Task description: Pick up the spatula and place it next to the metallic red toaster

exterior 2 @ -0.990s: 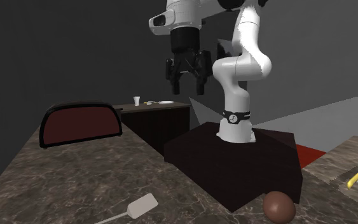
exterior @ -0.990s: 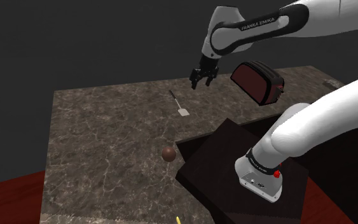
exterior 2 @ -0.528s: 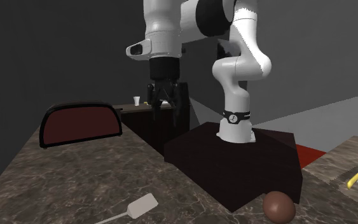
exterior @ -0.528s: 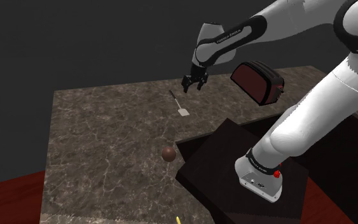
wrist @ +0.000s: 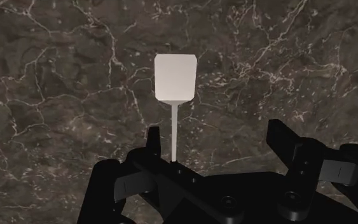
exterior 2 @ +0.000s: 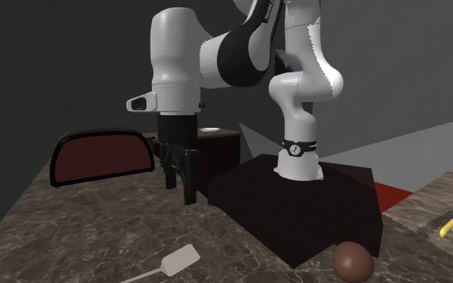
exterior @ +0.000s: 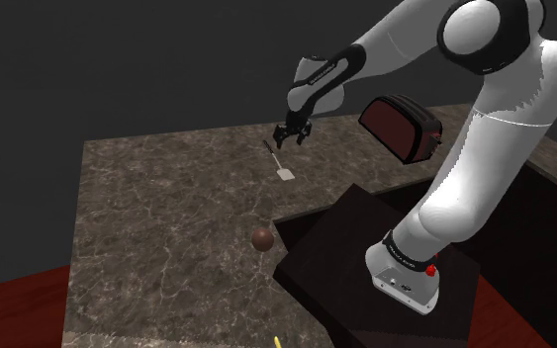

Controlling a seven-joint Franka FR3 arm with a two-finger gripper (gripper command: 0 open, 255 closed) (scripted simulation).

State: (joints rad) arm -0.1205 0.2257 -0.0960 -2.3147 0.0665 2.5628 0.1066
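A pale spatula (exterior: 280,164) lies flat on the dark marbled counter (exterior: 167,208), its square blade (wrist: 176,77) pointing away from the hand and its thin handle running back toward it. My black gripper (exterior: 291,133) hangs open well above the handle, touching nothing. In the wrist view the handle ends close by one finger (wrist: 153,141), off the middle of the gripper (wrist: 219,144). The dark red toaster (exterior: 400,127) with black trim stands at the counter's back, on the shoulder view's right. The second exterior view has the gripper (exterior 2: 180,182) beyond the spatula (exterior 2: 176,260), with the toaster (exterior 2: 102,155) behind.
A brown ball (exterior: 262,238) rests on the counter by the corner of the dark stand (exterior: 365,267). A yellow-handled knife (exterior 2: 451,223) lies on a counter part at the second exterior view's right. A side table with a cup and plate (exterior 2: 208,130) stands behind the arm.
The gripper has come down toward the counter and shifted to the shoulder view's left, from near the toaster to over the spatula's handle. The spatula has not moved.
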